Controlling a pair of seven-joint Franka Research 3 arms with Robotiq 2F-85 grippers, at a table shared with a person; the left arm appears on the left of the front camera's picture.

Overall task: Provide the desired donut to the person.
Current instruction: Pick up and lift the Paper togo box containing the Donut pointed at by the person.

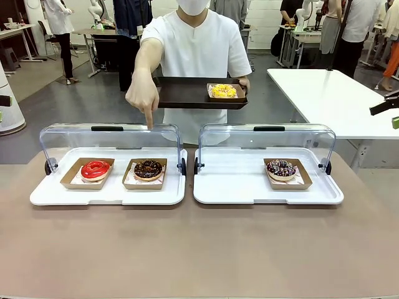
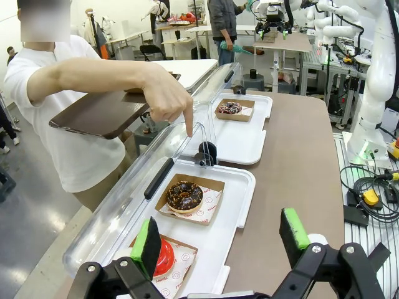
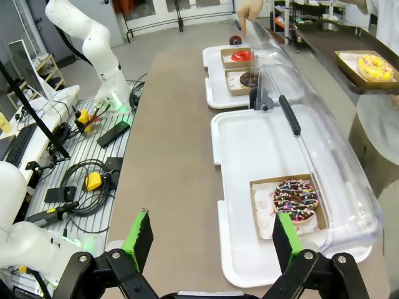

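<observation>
Plainly, the person's hand (image 1: 143,93) points down at the chocolate donut (image 1: 148,169); left fingers (image 2: 149,246), right fingers (image 3: 140,240) gape empty.

I've got L gripper (image 2: 221,240) and R gripper (image 3: 212,240) both spread wide, nothing held, hovering, tilted down fwd.

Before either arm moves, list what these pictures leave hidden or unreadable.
Left wrist view: red donut, partly behind the left gripper finger.
Right wrist view: dark tray with the yellow donut, cut off by the right edge.
Front view: print on the paper under the chocolate donut, too small to read.
</observation>
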